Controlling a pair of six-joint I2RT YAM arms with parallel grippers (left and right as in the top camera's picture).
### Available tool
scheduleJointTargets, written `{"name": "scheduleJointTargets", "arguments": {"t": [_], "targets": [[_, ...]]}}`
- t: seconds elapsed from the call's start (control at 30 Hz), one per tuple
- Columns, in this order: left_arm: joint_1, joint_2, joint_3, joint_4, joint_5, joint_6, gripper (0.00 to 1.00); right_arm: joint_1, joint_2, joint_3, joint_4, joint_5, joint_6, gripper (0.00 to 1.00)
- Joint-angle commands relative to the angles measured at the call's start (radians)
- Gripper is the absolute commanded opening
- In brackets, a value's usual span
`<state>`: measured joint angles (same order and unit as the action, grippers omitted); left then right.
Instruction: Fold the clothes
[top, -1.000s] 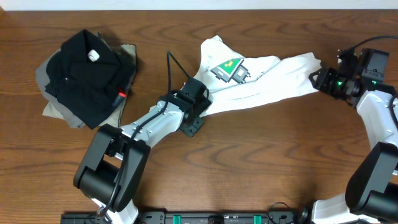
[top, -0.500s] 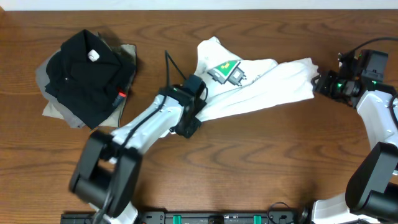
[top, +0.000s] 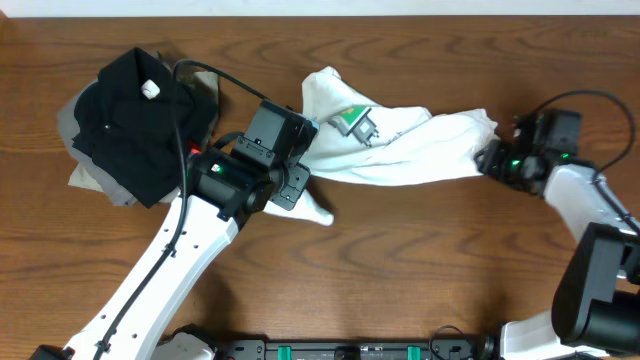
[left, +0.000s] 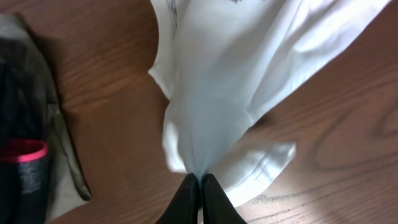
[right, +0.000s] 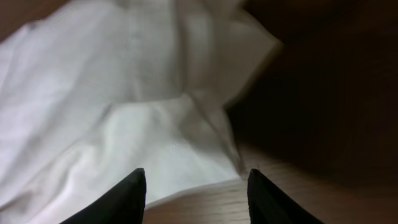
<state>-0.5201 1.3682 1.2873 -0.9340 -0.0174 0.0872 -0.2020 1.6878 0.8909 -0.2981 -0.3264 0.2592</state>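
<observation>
Left gripper (left: 199, 185) jaws pinched shut on white T-shirt (top: 420, 152) edge; right gripper (right: 196, 186) jaws parted over its other end, holding nothing.

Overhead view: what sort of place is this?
Probably a robotics lab bench: a wooden table, a left arm and right arm based at its near edge, a white T-shirt and a black folded garment.

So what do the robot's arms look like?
The left arm and right arm have white shells and chunky black joints, each with a thin black cable. Small green lights glow near the right wrist. The left gripper and right gripper have black pointed fingers.
</observation>
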Motion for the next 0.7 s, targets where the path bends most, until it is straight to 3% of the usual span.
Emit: {"name": "scheduleJointTargets", "arguments": {"t": [0.0, 0.17, 0.37, 0.5, 0.67], "targets": [[0.0, -0.026, 0.0, 0.005, -0.032, -0.022, 0.06, 0.048, 0.001, -0.064, 0.087, -0.101, 0.006, 0.55], [0.0, -0.047, 0.015, 0.027, -0.032, -0.022, 0.06, 0.121, 0.001, -0.137, 0.206, -0.079, 0.026, 0.68], [0.0, -0.079, 0.064, 0.026, -0.028, -0.022, 0.06, 0.167, 0.001, -0.165, 0.242, 0.04, 0.101, 0.69], [0.0, -0.098, 0.11, 0.023, -0.028, -0.022, 0.06, 0.171, 0.001, -0.165, 0.269, 0.039, 0.122, 0.69], [-0.003, -0.112, 0.18, 0.024, -0.023, -0.026, 0.06, 0.178, 0.001, -0.165, 0.286, 0.0, 0.149, 0.76]]}}
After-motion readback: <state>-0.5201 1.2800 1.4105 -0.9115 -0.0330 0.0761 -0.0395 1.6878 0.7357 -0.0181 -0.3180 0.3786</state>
